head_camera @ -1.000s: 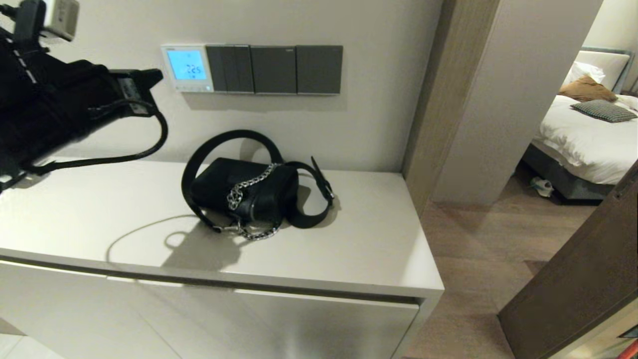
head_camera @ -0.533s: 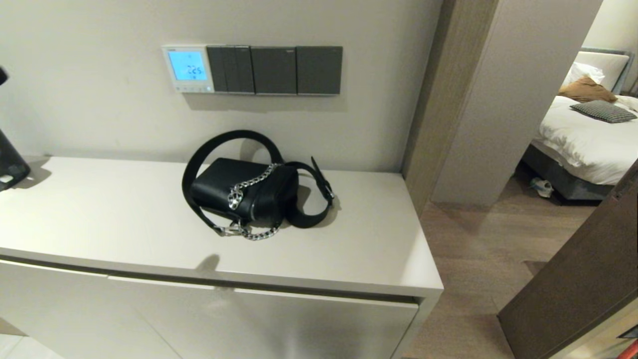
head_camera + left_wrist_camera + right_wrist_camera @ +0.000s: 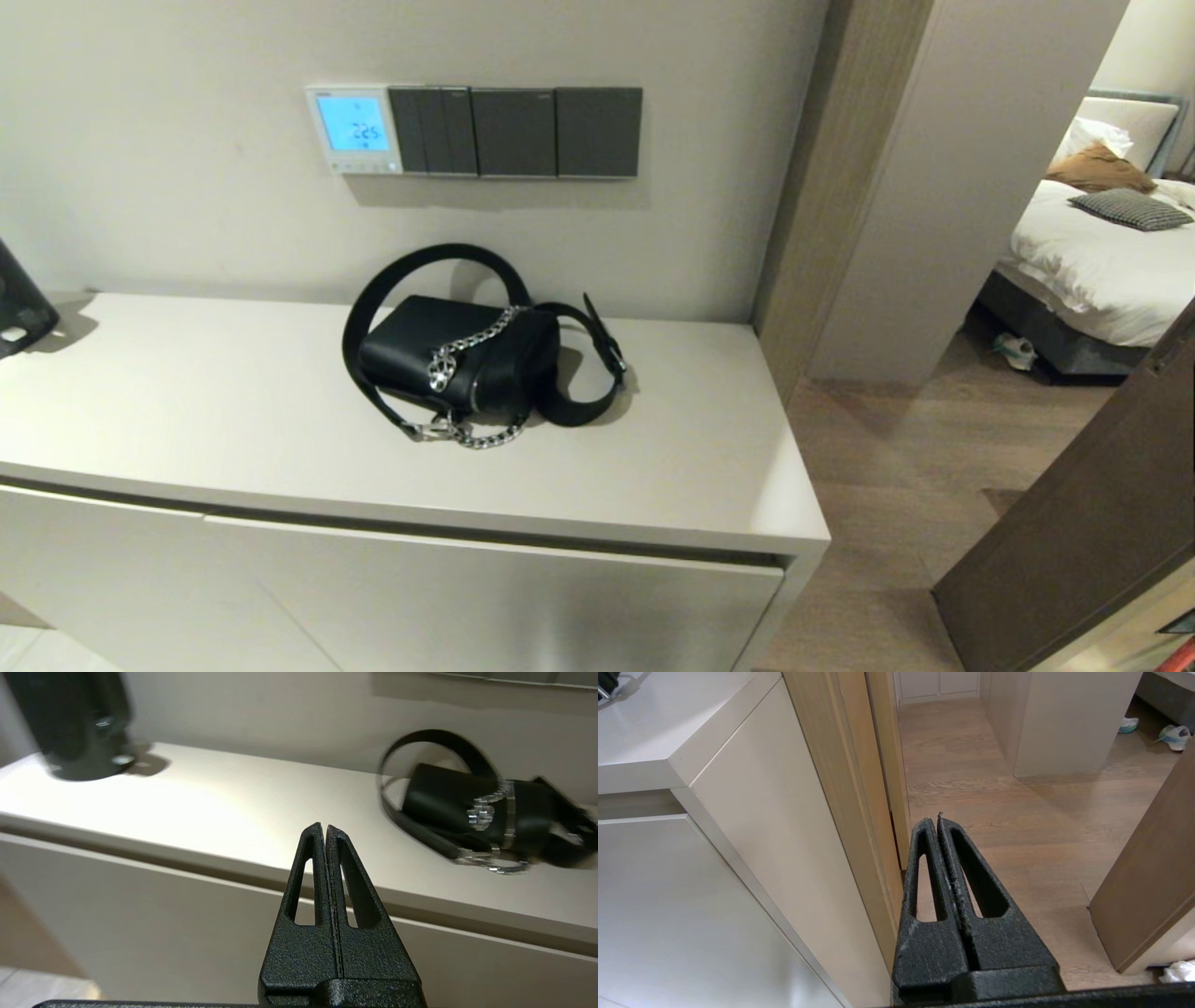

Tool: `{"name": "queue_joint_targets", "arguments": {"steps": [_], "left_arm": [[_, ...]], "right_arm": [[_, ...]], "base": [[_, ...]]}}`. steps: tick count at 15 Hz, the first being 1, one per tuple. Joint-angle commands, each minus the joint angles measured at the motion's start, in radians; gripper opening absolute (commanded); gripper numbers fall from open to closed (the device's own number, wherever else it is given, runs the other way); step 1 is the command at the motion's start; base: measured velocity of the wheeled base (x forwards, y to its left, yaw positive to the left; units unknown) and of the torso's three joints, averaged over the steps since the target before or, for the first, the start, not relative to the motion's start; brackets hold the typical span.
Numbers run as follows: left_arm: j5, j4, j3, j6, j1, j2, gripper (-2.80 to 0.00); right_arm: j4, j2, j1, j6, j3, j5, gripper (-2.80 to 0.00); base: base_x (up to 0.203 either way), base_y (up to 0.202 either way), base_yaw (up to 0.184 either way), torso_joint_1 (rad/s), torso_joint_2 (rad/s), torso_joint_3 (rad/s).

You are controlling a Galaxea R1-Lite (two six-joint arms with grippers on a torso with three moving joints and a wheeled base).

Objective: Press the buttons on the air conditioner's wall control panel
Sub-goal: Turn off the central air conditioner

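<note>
Both tools are pressed together and empty: the left tool (image 3: 325,833) low before the cabinet surface (image 3: 196,807), the right tool (image 3: 937,820) beside it. The thermostat (image 3: 354,129) screen glows, no tool near its buttons (image 3: 359,166); pressing seems finished or paused.

A small square white plastic thermostat (image 3: 353,129) sits on the beige wall, its rectangular screen (image 3: 351,123) glowing light blue with digits. A row of tiny white keys (image 3: 359,165) runs along its bottom edge. Three dark grey switch plates (image 3: 515,132) join it directly to the right. Below, a black leather shoulder bag (image 3: 457,357) with a silver chain lies on the pale cabinet top (image 3: 187,411), its strap looped around it. A dark rounded object (image 3: 21,303) stands at the far left edge. Through the doorway on the right, a white bed (image 3: 1092,252) carries cushions.
</note>
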Motion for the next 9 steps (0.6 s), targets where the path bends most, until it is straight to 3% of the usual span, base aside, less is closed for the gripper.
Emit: {"name": "queue_joint_targets", "arguments": {"steps": [1,4,9], "left_arm": [[-0.055,0.000,0.063,-0.002,0.089,-0.068,-2.80],[-0.081,-0.030,0.199,-0.004,0.094,-0.093,-2.80],[-0.122,-0.239,0.444,-0.002,0.089,-0.080,-2.80]], "right_arm": [[0.000,0.001,0.000,0.000,0.002,0.000,-2.80],[0.000,0.001,0.000,0.000,0.002,0.000,-2.80],[0.000,0.001,0.000,0.000,0.002,0.000,-2.80]], "base": [[0.000,0.000,0.000,0.000,0.00,0.000],[0.000,0.000,0.000,0.000,0.00,0.000],[0.000,0.000,0.000,0.000,0.00,0.000]]}}
